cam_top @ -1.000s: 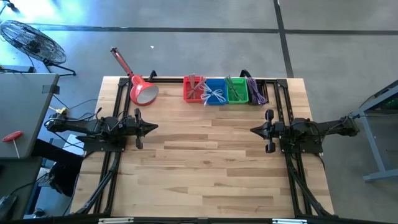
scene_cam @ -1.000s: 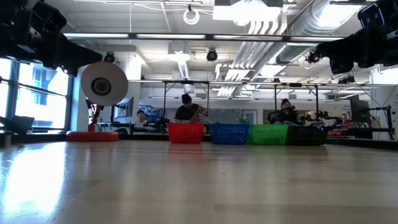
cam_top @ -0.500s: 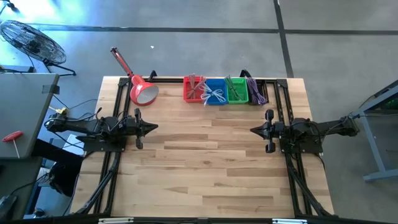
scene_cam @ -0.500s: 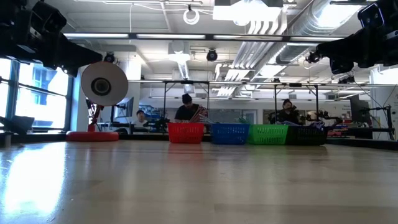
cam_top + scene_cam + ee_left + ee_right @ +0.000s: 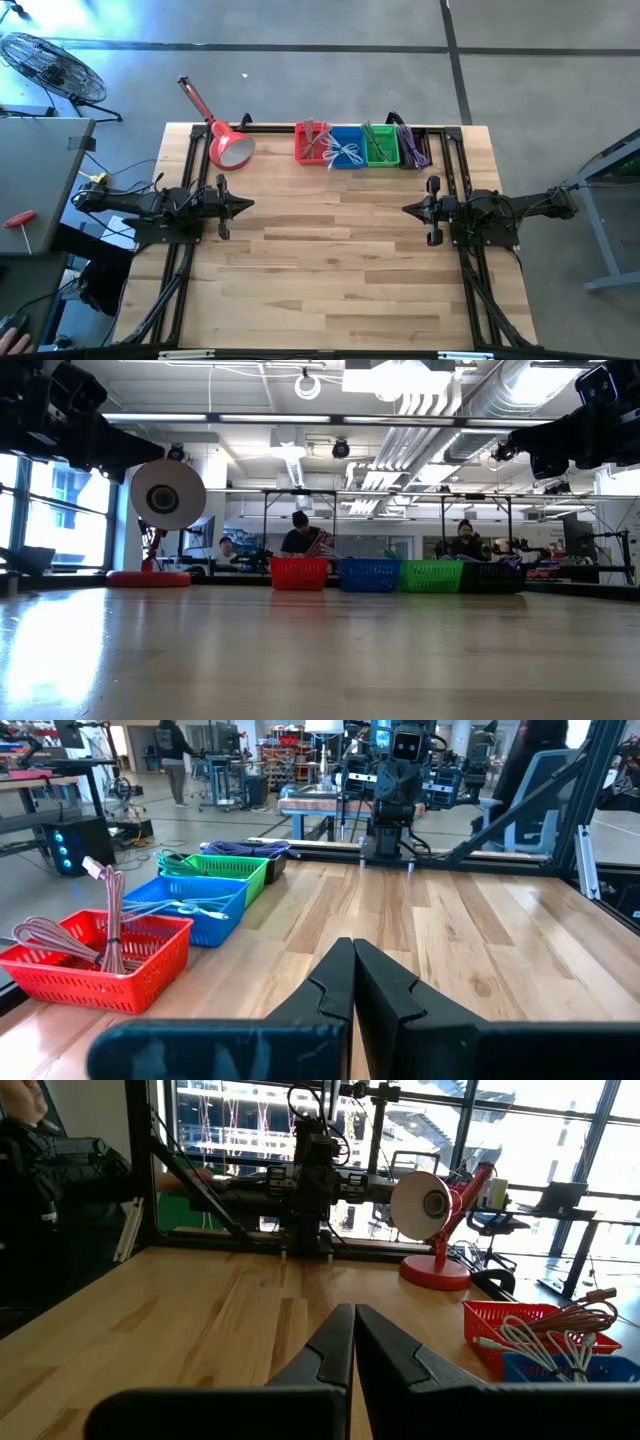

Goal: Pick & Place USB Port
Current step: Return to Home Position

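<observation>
High view: the left gripper (image 5: pixel 245 205) and right gripper (image 5: pixel 408 209) are facing each other across the table (image 5: pixel 330 270), well apart from the bins.

Low view: the red bin (image 5: pixel 299 573), blue bin (image 5: pixel 369 574), green bin (image 5: pixel 432 575) and black bin (image 5: pixel 493 577) are standing in a row at the far edge.

Left wrist view: the charger cables (image 5: pixel 110 915) are lying inside the bins. This arm's fingers (image 5: pixel 335 982) are pressing together, holding nothing.

Right wrist view: these fingers (image 5: pixel 335 1342) are likewise pressing together, holding nothing.

Judgement: sorting appears complete and homing is in hand. The next move calls only for parking, with no grasp.
</observation>
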You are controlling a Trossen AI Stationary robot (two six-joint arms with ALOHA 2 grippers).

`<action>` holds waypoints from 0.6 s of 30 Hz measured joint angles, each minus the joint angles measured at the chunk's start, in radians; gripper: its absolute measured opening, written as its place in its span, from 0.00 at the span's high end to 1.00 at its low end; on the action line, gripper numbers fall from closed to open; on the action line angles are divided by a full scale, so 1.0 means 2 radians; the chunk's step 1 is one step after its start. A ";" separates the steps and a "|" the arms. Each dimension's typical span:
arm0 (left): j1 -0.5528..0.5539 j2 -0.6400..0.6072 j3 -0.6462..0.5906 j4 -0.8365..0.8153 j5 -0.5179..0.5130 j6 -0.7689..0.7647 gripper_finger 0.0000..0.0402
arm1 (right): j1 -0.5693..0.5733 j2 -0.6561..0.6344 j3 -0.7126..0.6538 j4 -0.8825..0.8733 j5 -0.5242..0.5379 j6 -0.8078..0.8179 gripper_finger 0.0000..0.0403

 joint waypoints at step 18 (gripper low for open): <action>0.000 0.000 0.000 0.000 0.000 0.000 1.00 | 0.000 0.000 0.000 0.000 0.000 0.000 0.99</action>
